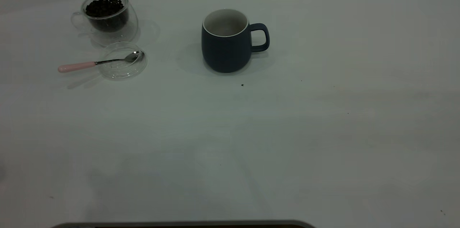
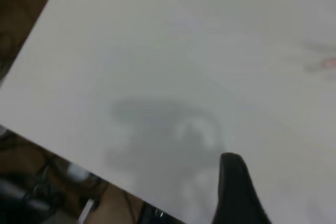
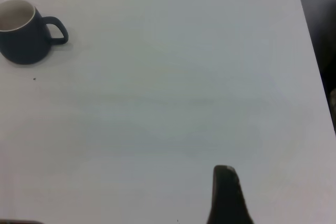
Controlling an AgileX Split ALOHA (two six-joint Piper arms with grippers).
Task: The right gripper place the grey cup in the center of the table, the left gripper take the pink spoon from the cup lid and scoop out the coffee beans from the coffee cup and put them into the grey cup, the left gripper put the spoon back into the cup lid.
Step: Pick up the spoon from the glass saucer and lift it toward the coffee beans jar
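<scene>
Exterior view: dark grey mug [image 1: 226, 42] upright near table centre, handle to the right, interior apparently empty. Far left: double-walled glass coffee cup [image 1: 107, 17] holding coffee beans [image 1: 104, 7]; just nearer, touching or almost touching it, clear glass cup lid [image 1: 123, 60] with pink-handled spoon [image 1: 99, 62] laid across, bowl in the lid, handle overhanging to the left above the white table [image 1: 323, 131]. Neither arm in this view.

Left wrist view: one dark fingertip of the left gripper [image 2: 236, 192] over bare tabletop near the table edge; opening not determinable, nothing visibly held. Right wrist view: one dark fingertip of the right gripper [image 3: 227, 195], well apart from the mug; opening likewise not determinable, nothing visibly held.

Risks, as judgement: slim spoon handle lying low, hence a mis-grasp or lid dragged along; lid close to the glass cup, hence a nudge and spilled beans; shallow spoon bowl, hence beans dropped between cup and mug if tilted in transit.
</scene>
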